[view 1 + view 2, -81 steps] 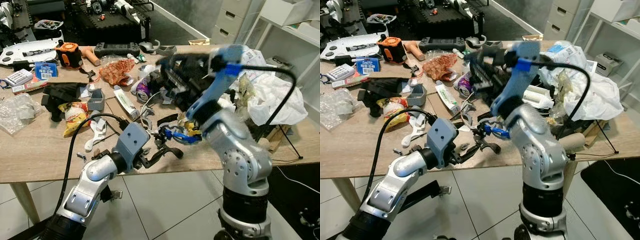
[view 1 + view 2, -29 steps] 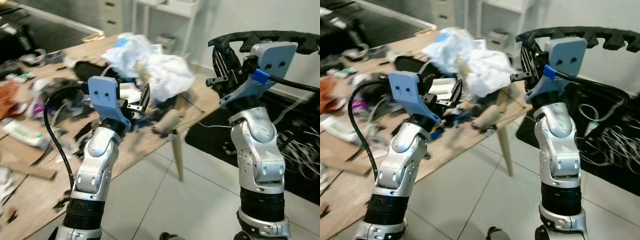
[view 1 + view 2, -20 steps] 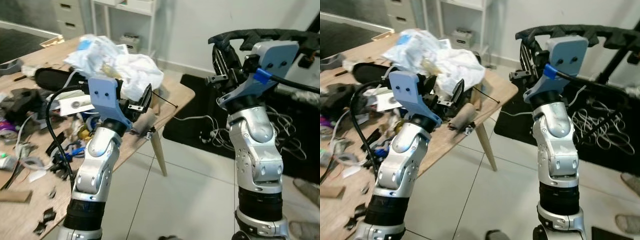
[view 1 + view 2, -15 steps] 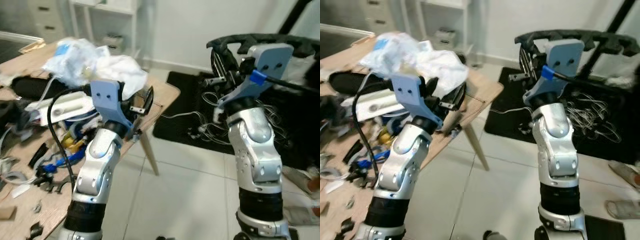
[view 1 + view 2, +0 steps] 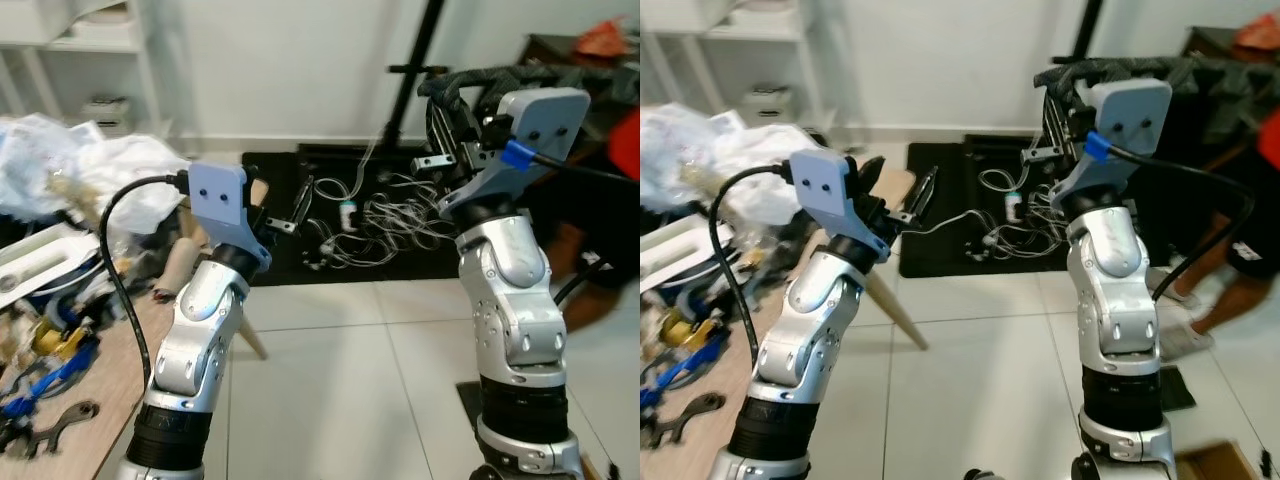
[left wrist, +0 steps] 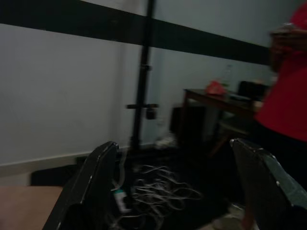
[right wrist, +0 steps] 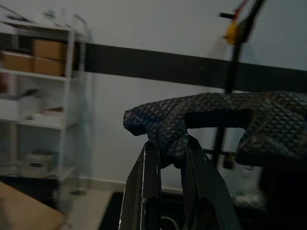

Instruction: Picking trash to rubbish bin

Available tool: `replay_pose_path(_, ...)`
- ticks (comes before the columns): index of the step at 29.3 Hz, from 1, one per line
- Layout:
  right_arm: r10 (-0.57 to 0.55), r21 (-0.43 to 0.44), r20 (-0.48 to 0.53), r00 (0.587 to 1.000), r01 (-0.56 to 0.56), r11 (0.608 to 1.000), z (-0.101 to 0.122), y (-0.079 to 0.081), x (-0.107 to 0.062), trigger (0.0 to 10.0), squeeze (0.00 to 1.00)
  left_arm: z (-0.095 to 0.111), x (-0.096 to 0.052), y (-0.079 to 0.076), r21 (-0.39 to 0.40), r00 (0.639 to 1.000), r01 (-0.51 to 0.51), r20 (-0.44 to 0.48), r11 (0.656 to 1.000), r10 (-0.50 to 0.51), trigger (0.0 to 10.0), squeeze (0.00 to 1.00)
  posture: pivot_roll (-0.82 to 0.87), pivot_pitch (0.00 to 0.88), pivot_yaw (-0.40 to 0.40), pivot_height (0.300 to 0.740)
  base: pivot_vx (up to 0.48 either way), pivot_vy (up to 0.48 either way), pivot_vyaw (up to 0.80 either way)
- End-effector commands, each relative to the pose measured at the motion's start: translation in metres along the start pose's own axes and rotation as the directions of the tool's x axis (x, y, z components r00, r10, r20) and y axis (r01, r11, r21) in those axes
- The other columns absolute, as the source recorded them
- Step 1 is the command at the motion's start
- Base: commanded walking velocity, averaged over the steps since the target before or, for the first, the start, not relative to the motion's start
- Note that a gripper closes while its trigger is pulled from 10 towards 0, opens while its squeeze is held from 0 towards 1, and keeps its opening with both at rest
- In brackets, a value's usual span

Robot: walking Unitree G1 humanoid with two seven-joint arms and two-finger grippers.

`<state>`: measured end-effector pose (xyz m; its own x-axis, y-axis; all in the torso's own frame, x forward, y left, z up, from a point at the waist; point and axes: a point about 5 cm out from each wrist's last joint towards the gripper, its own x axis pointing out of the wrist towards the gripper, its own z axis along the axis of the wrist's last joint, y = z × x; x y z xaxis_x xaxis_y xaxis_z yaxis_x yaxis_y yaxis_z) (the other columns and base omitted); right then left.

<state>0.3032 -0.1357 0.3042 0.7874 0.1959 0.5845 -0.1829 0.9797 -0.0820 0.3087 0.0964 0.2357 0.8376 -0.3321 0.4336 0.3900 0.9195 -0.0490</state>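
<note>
The right gripper [image 7: 165,158] is raised at chest height and clenched on a black foam strip [image 7: 211,122] with a diamond-textured surface, which juts sideways from its fingers, while the left gripper [image 6: 175,187] is held up released, gripping nothing. The bin, an open cardboard box, is partly in sight on the floor at the lower right, so the carry should go best with the pinch kept firm and the strip held high and level, clear of the tangled cables [image 5: 400,215] on the black mat [image 5: 950,255] and of the black stand [image 5: 425,50] ahead. The cluttered tabletop [image 5: 110,390] lies off to the robot's left with white plastic bags [image 5: 70,175] heaped on it, white floor tiles [image 5: 340,390] run below, and a person in red [image 5: 1260,190] stands at the right.
</note>
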Motion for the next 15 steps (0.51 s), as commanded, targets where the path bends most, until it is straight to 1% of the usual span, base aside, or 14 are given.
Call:
replay_pose_path(1,-0.008,-0.002,-0.004,1.0,0.008,1.0,-0.0008,-0.0019,-0.0025,10.0,0.0,-0.0019,-0.0015,-0.002,0.001,1.0,0.005,-0.008,1.0,-0.005,10.0,0.0,-0.04,0.11,-0.032,0.74,0.0,0.0,-0.8)
replay_pose_path(8,-0.011,-0.002,-0.005,1.0,0.011,1.0,-0.0009,-0.0029,-0.0026,10.0,0.0,-0.0016,-0.0016,-0.0025,0.0,1.0,0.009,-0.007,1.0,-0.009,10.0,0.0,-0.04,0.11,-0.032,0.74,0.0,0.0,-0.8)
replay_pose_path(9,-0.011,-0.003,-0.005,1.0,0.011,1.0,-0.001,-0.003,-0.0028,10.0,0.0,-0.0018,-0.0017,-0.0028,0.0,1.0,0.01,-0.006,1.0,-0.01,10.0,0.0,-0.04,0.098,-0.033,0.74,0.0,0.0,-0.8)
replay_pose_path(15,-0.013,-0.006,-0.005,1.0,0.012,1.0,-0.0013,-0.0038,-0.0018,10.0,0.0,-0.0025,-0.0022,-0.004,0.001,1.0,0.021,-0.009,1.0,-0.021,10.0,0.0,-0.04,0.091,-0.033,0.74,0.0,0.0,-0.8)
